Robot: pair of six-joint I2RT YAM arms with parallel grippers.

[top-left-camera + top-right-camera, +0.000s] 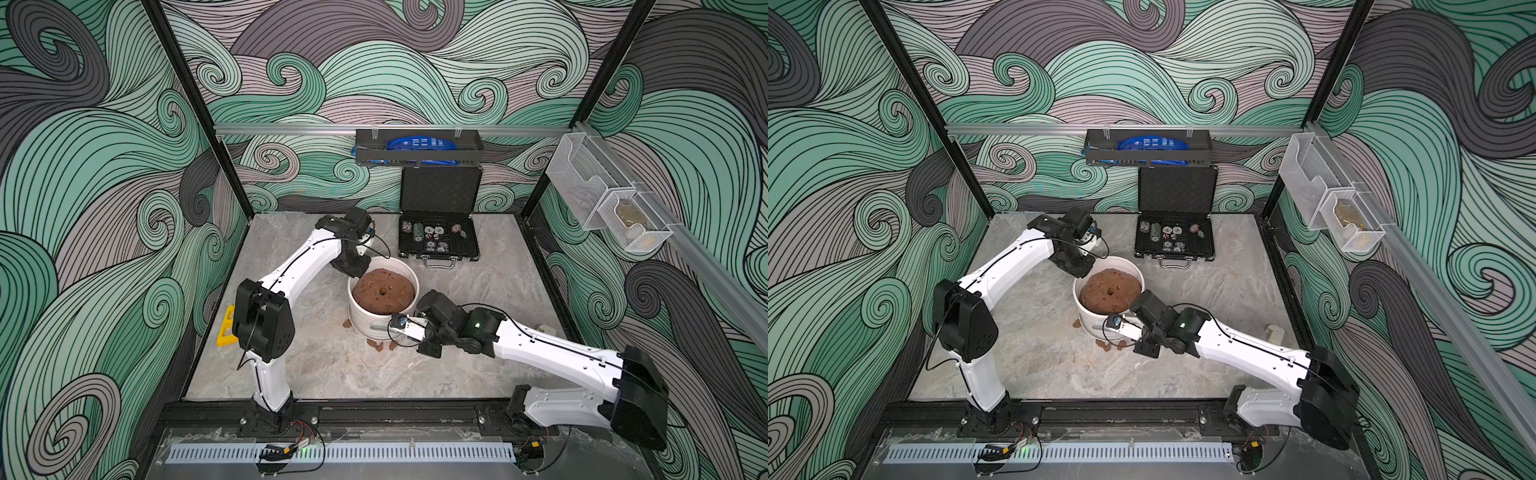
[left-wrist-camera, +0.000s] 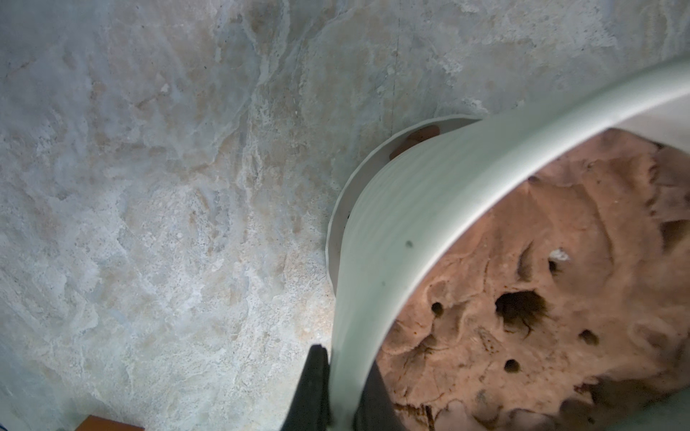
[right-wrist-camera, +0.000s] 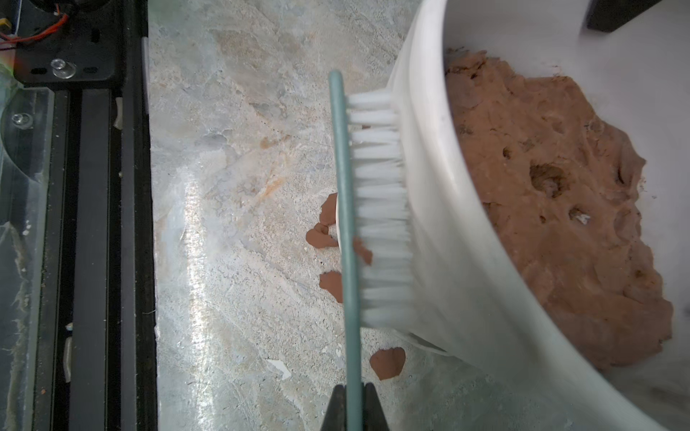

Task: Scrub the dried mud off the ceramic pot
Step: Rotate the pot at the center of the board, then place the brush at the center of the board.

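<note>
Two grippers are engaged on the ceramic pot point(image 1: 371, 321), which stands on a shallow white saucer point(image 2: 333, 239) near the middle of the table point(image 1: 332, 374). The left gripper point(image 2: 341, 399) is closed over the far left part of the pot's rim, one finger outside the ribbed wall and one inside, apparently so that the pot cannot slide or turn under scrubbing. The right gripper point(image 3: 353, 408) is clamped on the green handle of a brush point(image 3: 377, 209), whose white bristles are pressed flat against the pot's near wall, so that the whole row can be dragged along the ribs. At the pot's foot, just beneath the brush, dried mud point(image 3: 388, 362) is seen as small reddish-brown lumps on the table; whether any is hidden on the wall under the bristles cannot be told. Beyond the pot, well apart, an open black chip case point(image 1: 438, 245) is set. The brush's path is blocked by nothing.
</note>
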